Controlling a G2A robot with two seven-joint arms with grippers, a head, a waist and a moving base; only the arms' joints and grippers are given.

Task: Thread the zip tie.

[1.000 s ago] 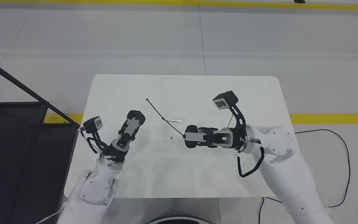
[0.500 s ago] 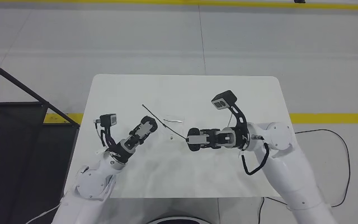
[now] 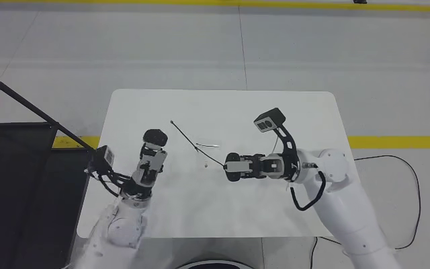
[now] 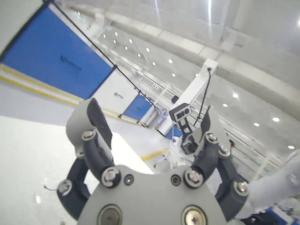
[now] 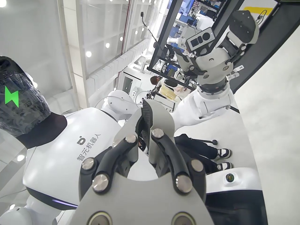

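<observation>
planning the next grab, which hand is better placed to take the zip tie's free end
Likely left. The left hand is open, empty and near the free end of the zip tie; the right hand is shut on its other end.

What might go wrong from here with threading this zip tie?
1. The right gripper pinches the zip tie at one end only, so the long free end may flex or sway and be missed.
2. The left gripper is open near the free tip, not around it. Closing in off-line could knock the tie aside or twist it in the right grip.
</observation>
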